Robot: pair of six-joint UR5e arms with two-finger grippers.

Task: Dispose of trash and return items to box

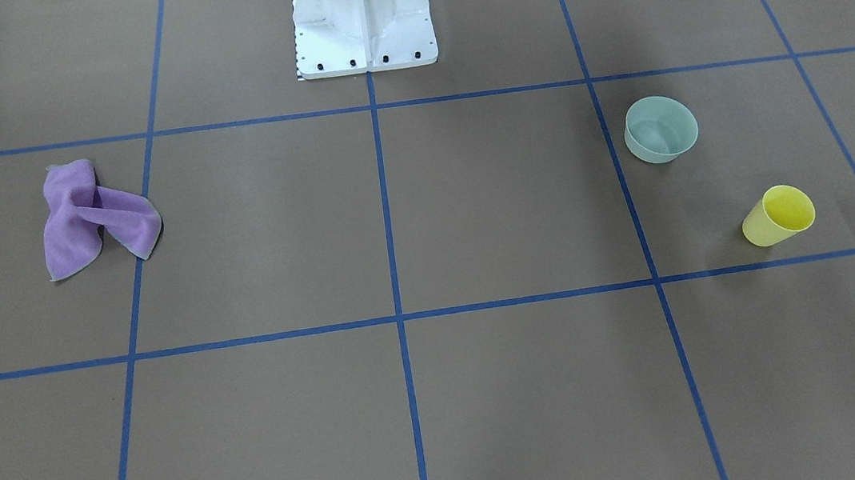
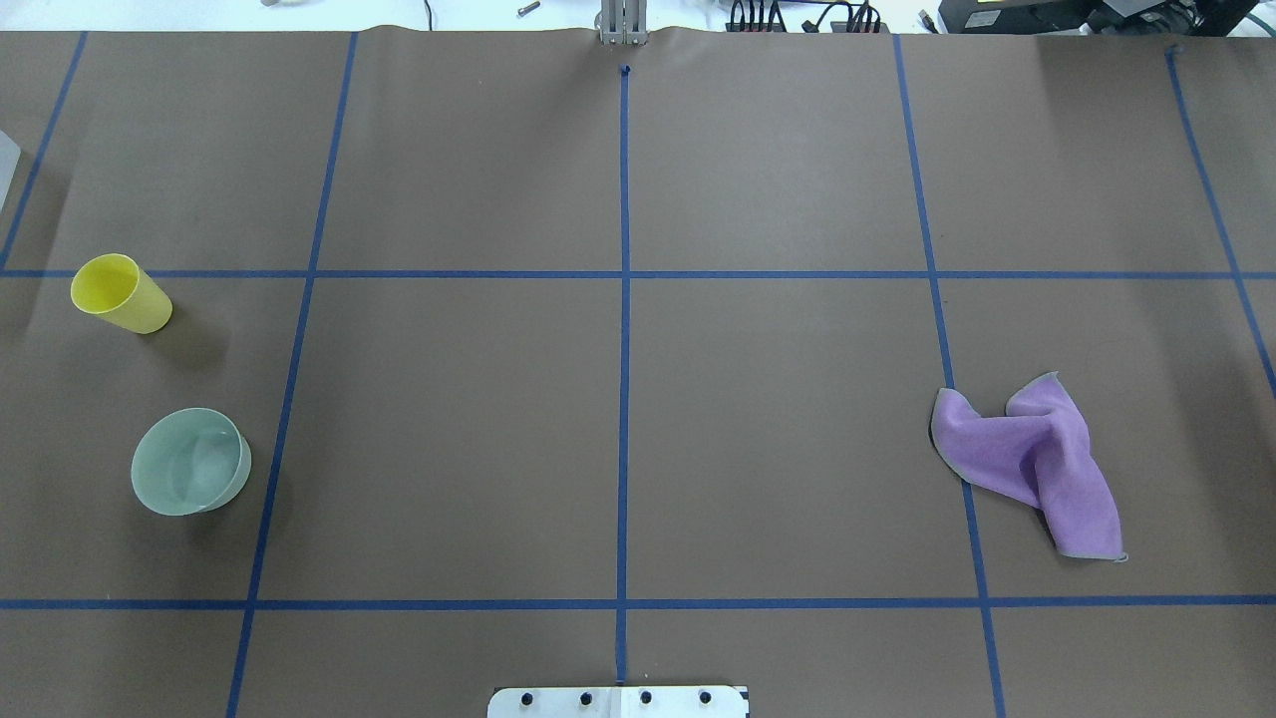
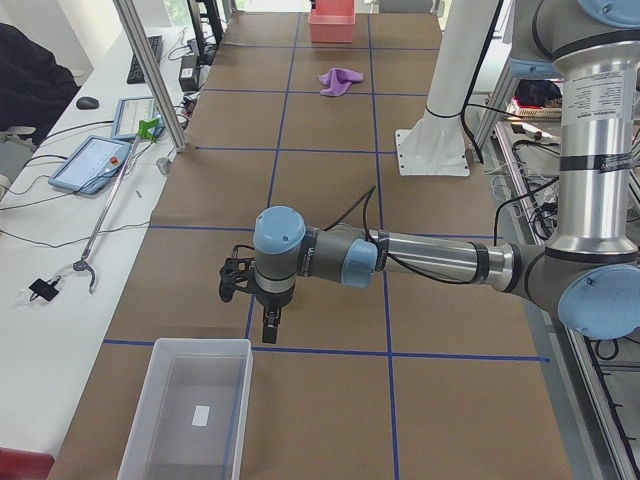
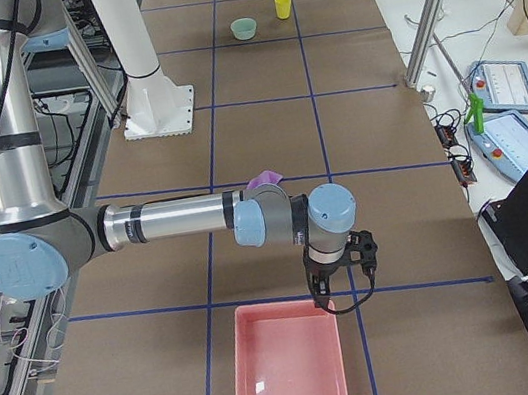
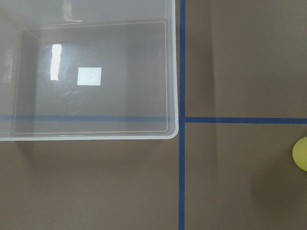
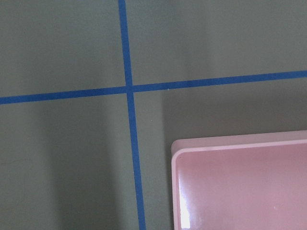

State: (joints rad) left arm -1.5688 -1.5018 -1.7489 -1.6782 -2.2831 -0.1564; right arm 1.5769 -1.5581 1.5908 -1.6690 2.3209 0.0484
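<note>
A purple cloth (image 2: 1037, 464) lies crumpled on the robot's right side of the table (image 1: 91, 218). A pale green bowl (image 2: 189, 461) and a yellow cup (image 2: 120, 292), standing upright, are on the left side. My left gripper (image 3: 266, 325) hangs over the table beside a clear plastic box (image 3: 243, 400). The left wrist view shows that box's rim (image 5: 175, 72) and the cup's edge (image 5: 301, 153). My right gripper (image 4: 318, 290) hangs at the near end of a pink bin (image 4: 235, 385). I cannot tell whether either gripper is open or shut.
The robot's white pedestal (image 1: 362, 22) stands at the table's back middle. Both boxes look empty; the pink bin's corner (image 6: 230, 141) shows in the right wrist view. Blue tape lines (image 2: 624, 399) grid the brown table. Tablets and cables lie on the side benches.
</note>
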